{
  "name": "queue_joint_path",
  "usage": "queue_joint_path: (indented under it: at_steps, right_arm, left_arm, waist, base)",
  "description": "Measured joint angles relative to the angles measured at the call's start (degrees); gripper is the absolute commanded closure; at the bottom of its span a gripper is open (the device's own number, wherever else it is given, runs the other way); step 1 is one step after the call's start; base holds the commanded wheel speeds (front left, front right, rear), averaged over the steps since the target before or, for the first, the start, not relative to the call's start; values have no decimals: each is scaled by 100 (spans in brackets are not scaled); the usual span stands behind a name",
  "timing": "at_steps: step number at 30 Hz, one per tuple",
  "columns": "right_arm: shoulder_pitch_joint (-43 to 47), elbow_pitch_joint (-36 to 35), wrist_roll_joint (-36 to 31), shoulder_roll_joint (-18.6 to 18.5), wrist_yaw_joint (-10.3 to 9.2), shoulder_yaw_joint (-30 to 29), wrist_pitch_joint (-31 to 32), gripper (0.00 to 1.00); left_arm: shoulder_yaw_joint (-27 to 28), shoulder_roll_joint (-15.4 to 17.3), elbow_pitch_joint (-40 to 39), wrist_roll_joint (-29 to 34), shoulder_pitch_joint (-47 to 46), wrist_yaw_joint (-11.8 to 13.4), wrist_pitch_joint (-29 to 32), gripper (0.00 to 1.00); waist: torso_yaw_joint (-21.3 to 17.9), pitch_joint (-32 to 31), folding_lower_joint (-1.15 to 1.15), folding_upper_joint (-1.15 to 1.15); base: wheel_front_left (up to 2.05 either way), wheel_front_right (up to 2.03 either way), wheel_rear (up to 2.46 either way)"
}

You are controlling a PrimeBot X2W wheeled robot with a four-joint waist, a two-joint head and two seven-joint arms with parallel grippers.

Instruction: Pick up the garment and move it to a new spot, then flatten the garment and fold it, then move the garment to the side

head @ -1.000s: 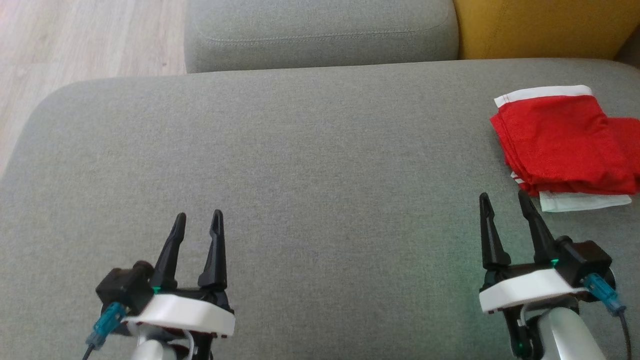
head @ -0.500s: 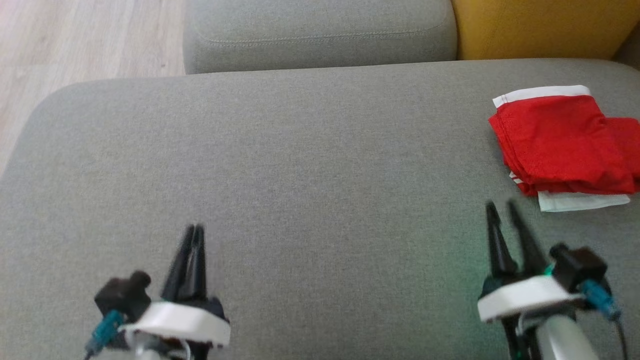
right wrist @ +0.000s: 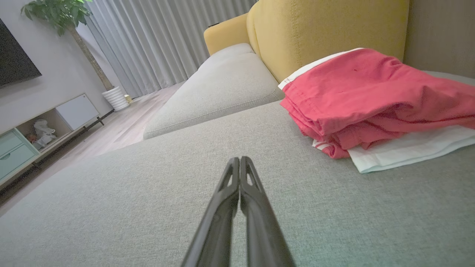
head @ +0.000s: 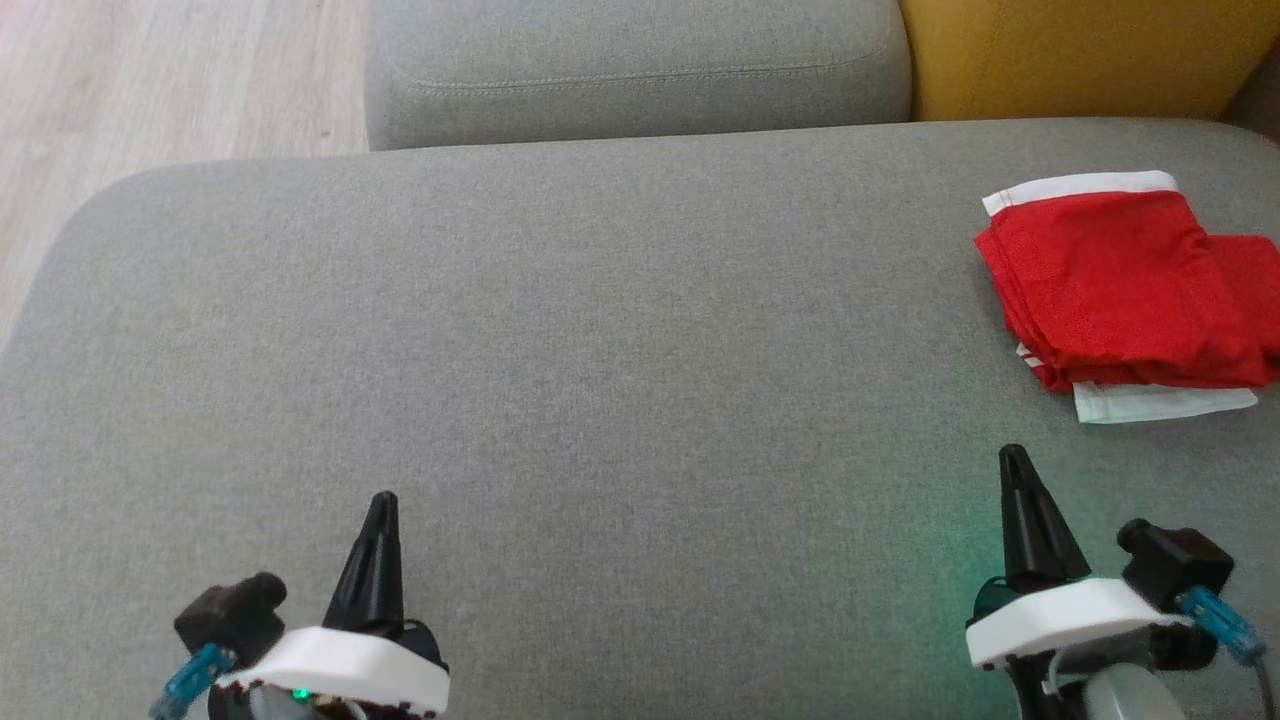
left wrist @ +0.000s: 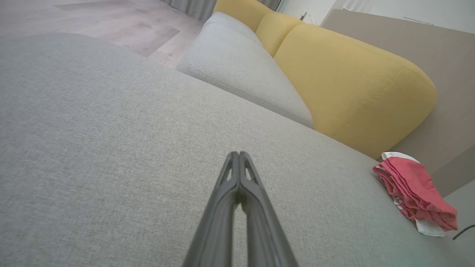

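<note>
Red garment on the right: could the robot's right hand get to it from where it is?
Probably yes. The right hand sits just short of the red garment, with only bare grey cushion between them. It is shut, so it would need to open first.

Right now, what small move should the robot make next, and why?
Probably none beyond parking both arms: the red garment lies folded at the right side of the sofa seat, and the left tool and right tool are shut, empty and apart from it.
</note>
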Motion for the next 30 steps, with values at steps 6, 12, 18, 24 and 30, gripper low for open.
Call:
queue_joint_path:
  at_steps: [6,12,18,24,30]
  right_arm:
    - [0,-4,400,-1,0,-54,85,100]
    - [-1,-10,800,-1,0,-103,177,100]
    - [-2,-35,1201,-1,0,-142,264,100]
    - [-6,-48,1595,-1,0,-177,347,100]
    - [-13,-71,1985,-1,0,-227,457,100]
  left_arm:
    - [25,5,44,-355,-53,-8,92,100]
    - [64,11,76,-709,-74,-57,157,100]
    - [170,18,89,-1057,-97,-69,254,100]
    - [205,23,100,-1405,-172,-110,349,100]
    - [246,32,126,-1749,-189,-157,445,100]
  waist:
    - [-8,-6,0,0]
    - [-17,-12,0,0]
    - [-25,-18,0,0]
    - [-34,-24,0,0]
    - [-43,-30,0,0]
  base:
    - [0,0,0]
    - [0,0,0]
    - [0,0,0]
    - [0,0,0]
    - [0,0,0]
